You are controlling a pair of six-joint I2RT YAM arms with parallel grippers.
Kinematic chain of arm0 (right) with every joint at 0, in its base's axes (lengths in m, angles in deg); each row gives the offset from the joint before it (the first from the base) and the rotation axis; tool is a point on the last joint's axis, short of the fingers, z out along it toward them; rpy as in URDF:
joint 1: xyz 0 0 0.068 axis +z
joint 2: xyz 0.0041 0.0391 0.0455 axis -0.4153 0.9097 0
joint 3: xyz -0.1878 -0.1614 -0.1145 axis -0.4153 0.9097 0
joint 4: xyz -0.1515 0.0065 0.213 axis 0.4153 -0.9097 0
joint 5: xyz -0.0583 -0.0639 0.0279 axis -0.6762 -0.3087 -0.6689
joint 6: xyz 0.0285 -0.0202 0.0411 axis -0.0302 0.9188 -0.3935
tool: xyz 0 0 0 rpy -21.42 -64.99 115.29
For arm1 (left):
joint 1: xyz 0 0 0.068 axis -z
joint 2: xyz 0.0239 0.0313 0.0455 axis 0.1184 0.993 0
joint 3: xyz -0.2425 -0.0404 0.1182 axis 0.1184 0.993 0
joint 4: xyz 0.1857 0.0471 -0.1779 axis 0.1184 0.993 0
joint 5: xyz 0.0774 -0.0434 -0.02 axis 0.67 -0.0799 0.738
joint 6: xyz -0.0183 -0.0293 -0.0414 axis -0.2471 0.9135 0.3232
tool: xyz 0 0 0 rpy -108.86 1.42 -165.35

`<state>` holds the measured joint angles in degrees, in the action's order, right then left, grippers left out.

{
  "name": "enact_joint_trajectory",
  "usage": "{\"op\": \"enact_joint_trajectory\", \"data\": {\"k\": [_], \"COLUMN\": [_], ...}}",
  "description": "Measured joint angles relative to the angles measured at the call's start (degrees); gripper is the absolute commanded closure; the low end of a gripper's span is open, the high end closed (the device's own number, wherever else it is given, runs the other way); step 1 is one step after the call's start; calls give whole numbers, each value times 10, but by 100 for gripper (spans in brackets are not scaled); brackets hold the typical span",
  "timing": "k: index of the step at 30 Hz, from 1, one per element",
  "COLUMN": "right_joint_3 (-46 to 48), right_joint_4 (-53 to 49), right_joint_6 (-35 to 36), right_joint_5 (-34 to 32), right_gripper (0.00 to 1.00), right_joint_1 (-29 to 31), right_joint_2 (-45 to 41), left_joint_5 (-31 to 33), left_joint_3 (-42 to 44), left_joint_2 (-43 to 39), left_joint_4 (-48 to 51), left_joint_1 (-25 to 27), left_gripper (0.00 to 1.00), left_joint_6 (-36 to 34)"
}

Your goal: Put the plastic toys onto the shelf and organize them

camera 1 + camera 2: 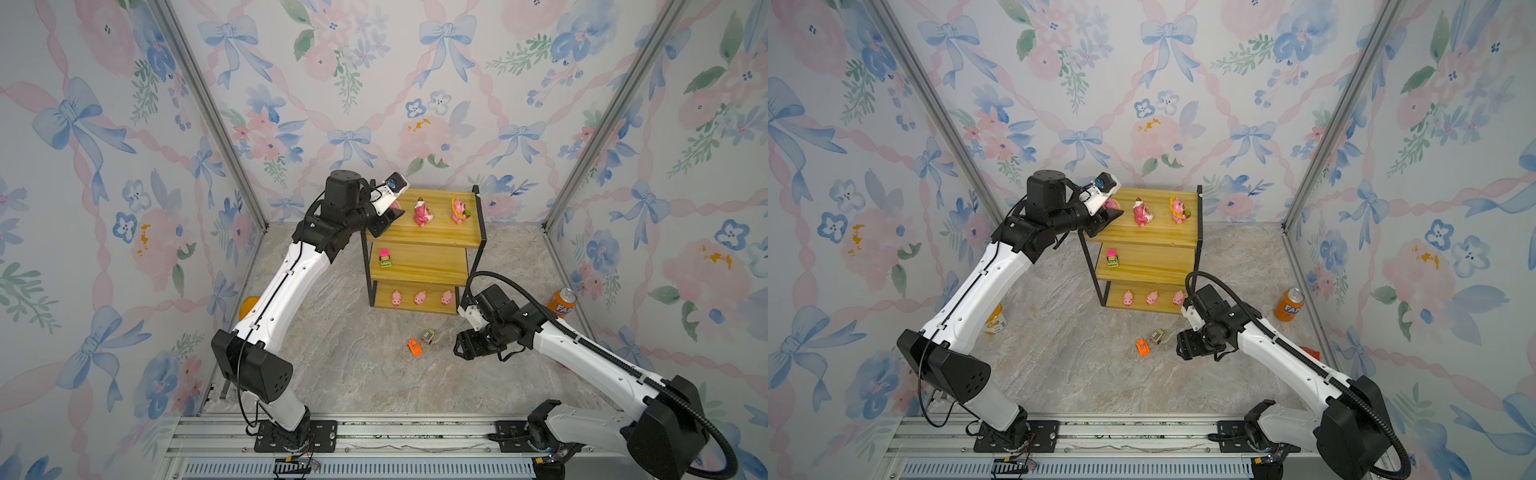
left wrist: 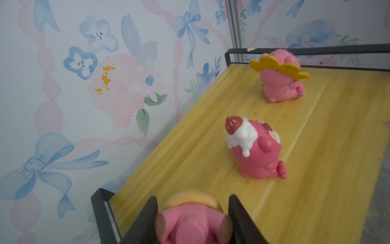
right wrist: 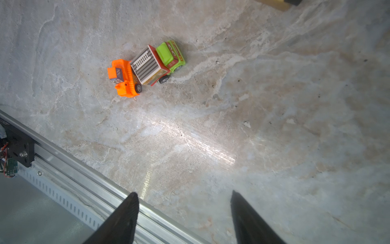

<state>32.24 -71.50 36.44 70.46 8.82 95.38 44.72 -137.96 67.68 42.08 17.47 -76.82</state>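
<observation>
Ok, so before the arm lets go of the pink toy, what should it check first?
1. Left gripper clamps the pink figurine from both sides: ok.
2. Figurine is over the free end of the top board of the shelf: ok.
3. Room beside the strawberry-topped figurine: ok, bare board lies between them.
4. Figurine's base touches the board: cannot tell, it is blurred and hidden.
5. Right gripper is out of the way, open and empty above the table: ok.
6. All cars shelved: not ok, the orange car and grey-green car lie on the table.
</observation>
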Motion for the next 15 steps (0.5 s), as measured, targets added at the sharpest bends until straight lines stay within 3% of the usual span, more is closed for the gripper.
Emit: {"op": "enact_joint_trajectory", "data": {"k": [9,15], "right_joint_3": [0,0], "right_joint_4": [3,3], "right_joint_6": [-2,-2], "right_joint_5": [-3,-4], "right_gripper": [29,29], "right_joint_1": [0,0], "right_joint_2": [0,0], "left_joint_5": [-19,-18], "left_joint_3": [0,1], "left_joint_2": [0,0], "left_joint_4": [0,-1], "left_joint_1": [0,0], "left_gripper": [89,79], "left_joint_6": [-4,-4]}}
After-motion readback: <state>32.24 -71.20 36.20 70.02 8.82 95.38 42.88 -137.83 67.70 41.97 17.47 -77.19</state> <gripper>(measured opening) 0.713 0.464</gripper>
